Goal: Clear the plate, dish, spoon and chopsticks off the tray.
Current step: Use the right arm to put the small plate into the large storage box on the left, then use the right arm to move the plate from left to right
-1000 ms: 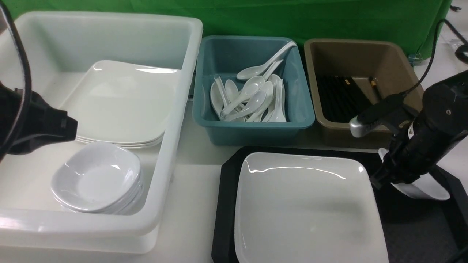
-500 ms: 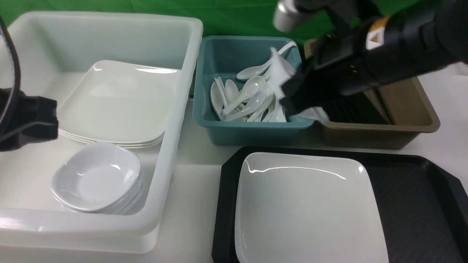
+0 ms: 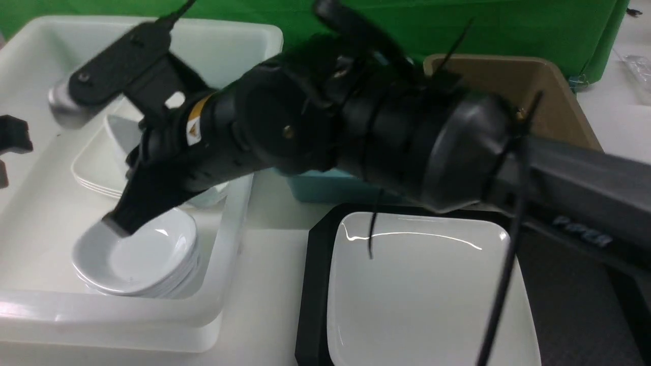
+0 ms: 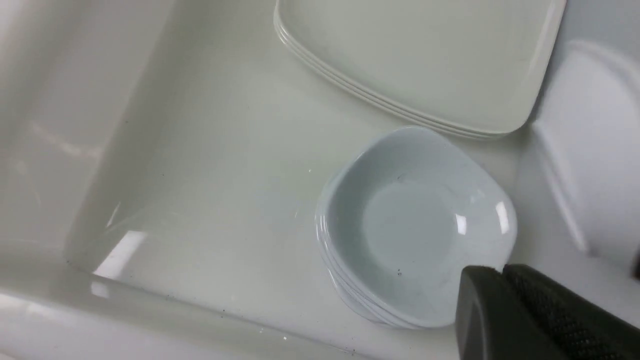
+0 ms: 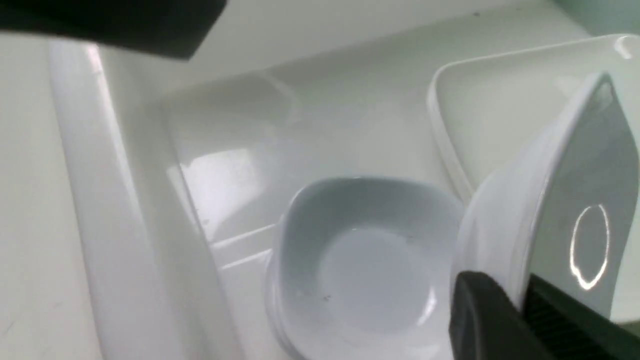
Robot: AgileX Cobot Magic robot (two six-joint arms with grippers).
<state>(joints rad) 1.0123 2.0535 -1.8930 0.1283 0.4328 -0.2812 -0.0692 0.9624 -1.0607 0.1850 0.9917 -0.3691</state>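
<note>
The dish [image 5: 550,200] stood on edge, pinched at its rim by the right hand [image 5: 520,305], just above a stack of small dishes [image 3: 137,254] in the white tub [image 3: 239,203], beside stacked plates [image 4: 415,55]. The left hand [image 4: 505,305] was closed on itself. The plate [image 3: 427,295] lay on the tray [image 3: 310,284].

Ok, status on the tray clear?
Right end effector shut on dish, tilted over dish stack in white tub. Left end effector shut, empty. Plate on tray. Nothing blocking.

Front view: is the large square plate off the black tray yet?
No, the plate lies flat on the tray, covering the tray's left part.
</note>
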